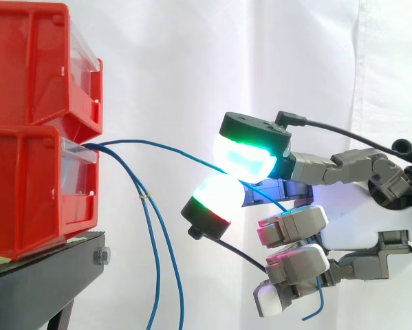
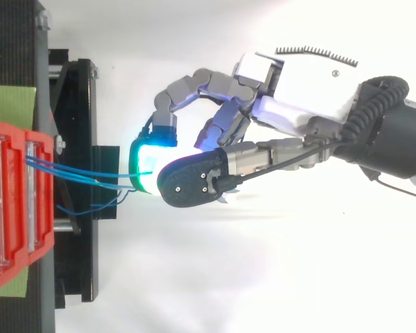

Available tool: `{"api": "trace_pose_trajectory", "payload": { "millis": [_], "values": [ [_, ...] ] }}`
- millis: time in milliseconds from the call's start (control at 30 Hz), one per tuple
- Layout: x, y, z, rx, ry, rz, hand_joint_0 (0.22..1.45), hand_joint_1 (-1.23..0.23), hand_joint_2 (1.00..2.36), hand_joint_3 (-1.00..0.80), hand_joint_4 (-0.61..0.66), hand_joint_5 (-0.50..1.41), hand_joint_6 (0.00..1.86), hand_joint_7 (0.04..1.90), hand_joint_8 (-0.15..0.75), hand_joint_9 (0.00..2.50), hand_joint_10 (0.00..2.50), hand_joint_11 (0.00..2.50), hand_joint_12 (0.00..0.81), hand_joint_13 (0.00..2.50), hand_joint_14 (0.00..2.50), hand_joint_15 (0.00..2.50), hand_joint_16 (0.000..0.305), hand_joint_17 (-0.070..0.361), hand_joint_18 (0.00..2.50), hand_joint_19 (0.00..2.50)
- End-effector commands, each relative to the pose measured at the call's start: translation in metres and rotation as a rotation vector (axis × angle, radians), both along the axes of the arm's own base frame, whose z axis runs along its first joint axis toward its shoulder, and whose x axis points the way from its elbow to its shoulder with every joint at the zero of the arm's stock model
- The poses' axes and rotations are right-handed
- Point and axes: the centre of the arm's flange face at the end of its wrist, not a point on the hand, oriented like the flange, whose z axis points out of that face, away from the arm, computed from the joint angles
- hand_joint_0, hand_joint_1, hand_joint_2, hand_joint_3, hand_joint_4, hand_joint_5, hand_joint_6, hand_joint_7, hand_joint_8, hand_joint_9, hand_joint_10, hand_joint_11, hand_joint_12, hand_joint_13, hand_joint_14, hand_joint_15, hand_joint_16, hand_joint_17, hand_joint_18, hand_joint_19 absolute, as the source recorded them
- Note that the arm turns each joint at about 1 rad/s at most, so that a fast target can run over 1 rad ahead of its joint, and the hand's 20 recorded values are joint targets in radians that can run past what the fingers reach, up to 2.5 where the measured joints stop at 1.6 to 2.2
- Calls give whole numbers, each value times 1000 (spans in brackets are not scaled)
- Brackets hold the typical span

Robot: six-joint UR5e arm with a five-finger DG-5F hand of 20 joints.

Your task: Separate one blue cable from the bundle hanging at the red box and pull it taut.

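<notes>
Two red bins [image 1: 34, 185]; blue cable [image 1: 166, 146] prob. betw. fingers [image 1: 243, 157]

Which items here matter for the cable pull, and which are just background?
Job: hand, the blue cable it pinches, hanging cable bundle, lower red box.
Background: upper red bin, black stand, white curtain, green mat.

You see the loose blue cables [image 1: 157, 275] run off the side view's bottom edge, ends cut away. The red bins [image 1: 34, 172] are cropped at left. The upper blue cable [image 1: 157, 144] vanishes behind the hand's [image 1: 360, 220] glowing pads [image 1: 243, 155], hiding the contact.
</notes>
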Motion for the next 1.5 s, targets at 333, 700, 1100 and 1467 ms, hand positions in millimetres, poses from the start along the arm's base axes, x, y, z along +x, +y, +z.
{"api": "trace_pose_trajectory", "payload": {
  "millis": [333, 700, 1100, 1467],
  "values": [
    [0, 0, 0, 0, 0, 0, 739, -665, 1021, -269, -174, -247, 948, 1123, 211, 1319, 167, 1635, 291, 1329, 26, 1255, 44, 99, 774, 679],
    [0, 0, 0, 0, 0, 0, 738, -664, 1022, -264, -176, -246, 948, 1128, 211, 1321, 156, 1637, 292, 1329, 26, 1254, 44, 98, 772, 678],
    [0, 0, 0, 0, 0, 0, 740, -665, 1022, -266, -175, -246, 948, 1129, 218, 1321, 149, 1641, 292, 1327, 26, 1252, 44, 98, 768, 682],
    [0, 0, 0, 0, 0, 0, 741, -666, 1022, -266, -177, -246, 947, 1134, 211, 1324, 142, 1649, 292, 1330, 26, 1247, 44, 98, 762, 675]
  ]
}}
